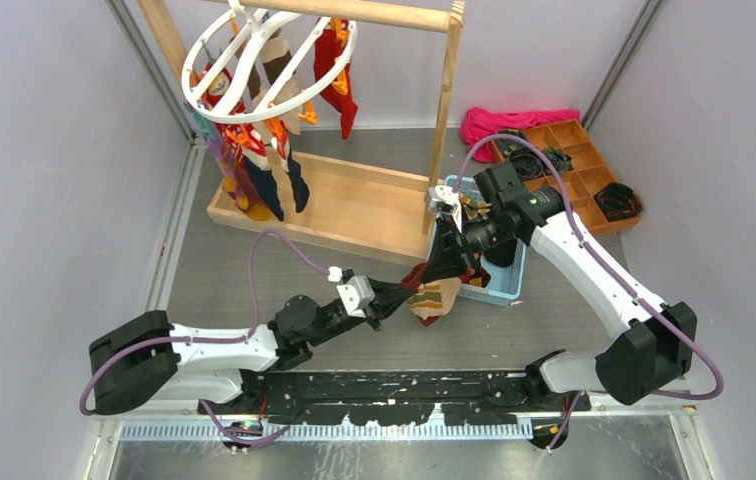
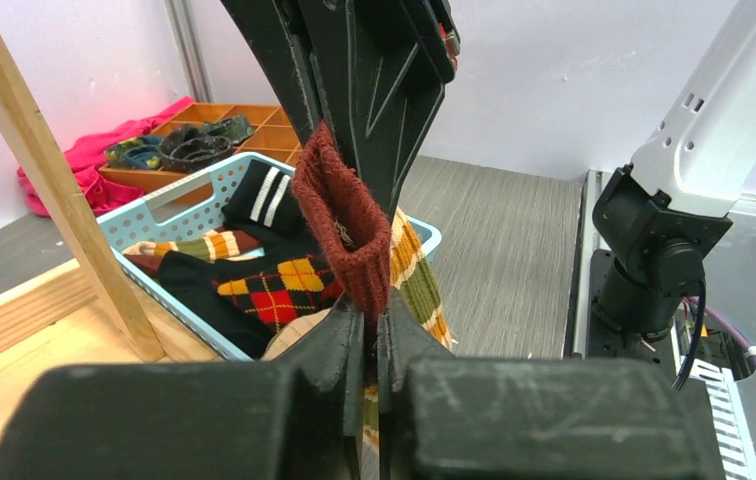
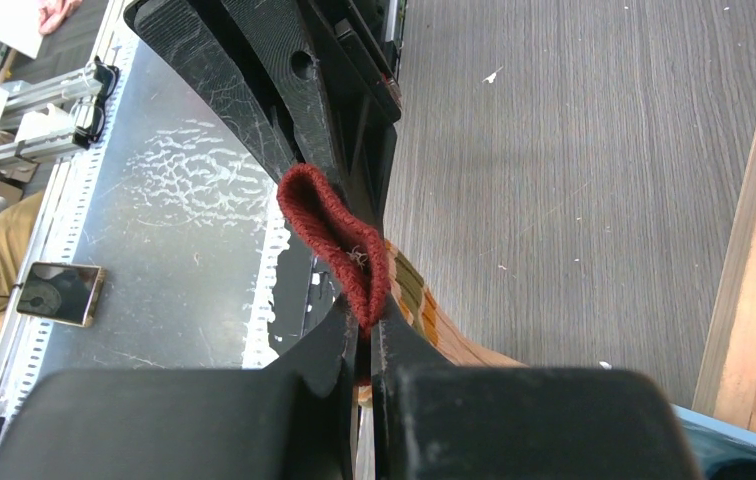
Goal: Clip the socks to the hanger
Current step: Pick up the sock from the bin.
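While both arms meet over the middle of the table point(image 1: 214, 270), the striped sock point(image 1: 434, 297) hangs between them, just in front of the blue basket point(image 1: 502, 290). The left gripper point(image 1: 401, 297) comes in from the left and its jaws are pinching one end of the sock's dark red cuff point(image 2: 349, 225). The right gripper point(image 1: 441, 268) reaches down from the basket side and its jaws are clamped on the other end of that cuff, so the opening is stretched into a narrow loop. The tan, orange and green striped foot dangles below. More socks point(image 2: 274, 280) are piled in the basket. The round white hanger point(image 1: 254, 60) is well apart, hanging off the wooden rack point(image 1: 444, 110) at the far left with several socks point(image 1: 334, 65) clipped on.
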Controlling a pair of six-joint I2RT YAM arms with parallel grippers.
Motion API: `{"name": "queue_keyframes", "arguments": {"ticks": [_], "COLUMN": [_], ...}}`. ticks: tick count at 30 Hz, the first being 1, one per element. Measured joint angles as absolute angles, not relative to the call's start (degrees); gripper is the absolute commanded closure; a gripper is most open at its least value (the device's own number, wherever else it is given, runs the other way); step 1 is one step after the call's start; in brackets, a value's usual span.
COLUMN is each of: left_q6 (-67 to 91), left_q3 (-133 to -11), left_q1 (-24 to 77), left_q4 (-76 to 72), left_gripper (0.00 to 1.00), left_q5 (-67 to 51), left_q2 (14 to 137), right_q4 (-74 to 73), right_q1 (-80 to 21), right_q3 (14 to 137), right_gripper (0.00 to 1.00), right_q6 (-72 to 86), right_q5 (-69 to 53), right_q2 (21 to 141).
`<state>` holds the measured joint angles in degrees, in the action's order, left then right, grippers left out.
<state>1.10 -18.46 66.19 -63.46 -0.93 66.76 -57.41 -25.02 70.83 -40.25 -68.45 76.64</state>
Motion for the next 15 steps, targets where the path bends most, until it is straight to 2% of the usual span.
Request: {"name": "queue_keyframes", "arguments": {"ticks": [2, 4, 6, 7, 10, 15], "left_q6": [1.1, 1.1, 1.1, 1.0, -0.3, -3.4], "left_q3": [-18.5, -18.5, -18.5, -18.5, -18.4, -17.1], "left_q1": [66.2, 66.2, 66.2, 66.2, 66.2, 66.1], "left_q4": [-63.5, -63.4, -62.9, -62.3, -60.4, -54.9], "left_gripper": [1.00, 1.00, 1.00, 1.00, 1.00, 1.00], "left_q5": [-0.9, -0.9, -0.8, -0.6, 0.4, 2.5], "left_q2": [66.8, 66.7, 66.4, 66.0, 64.1, 55.9], "right_q4": [-57.4, -57.4, -57.4, -57.4, -57.4, -58.3], "right_q1": [-25.0, -25.0, -25.0, -25.0, -25.0, -25.0], "right_q3": [70.8, 70.8, 70.8, 70.8, 70.8, 70.8], "right_gripper": [0.98, 0.93, 0.82, 0.69, 0.48, 0.33], "right_q6": [-40.2, -40.2, -40.2, -40.1, -40.2, -41.7], "right_q5": [-68.4, -68.4, -68.4, -68.4, -68.4, -66.9], "right_q2": [76.6, 76.6, 76.6, 76.6, 76.6, 76.2]}}
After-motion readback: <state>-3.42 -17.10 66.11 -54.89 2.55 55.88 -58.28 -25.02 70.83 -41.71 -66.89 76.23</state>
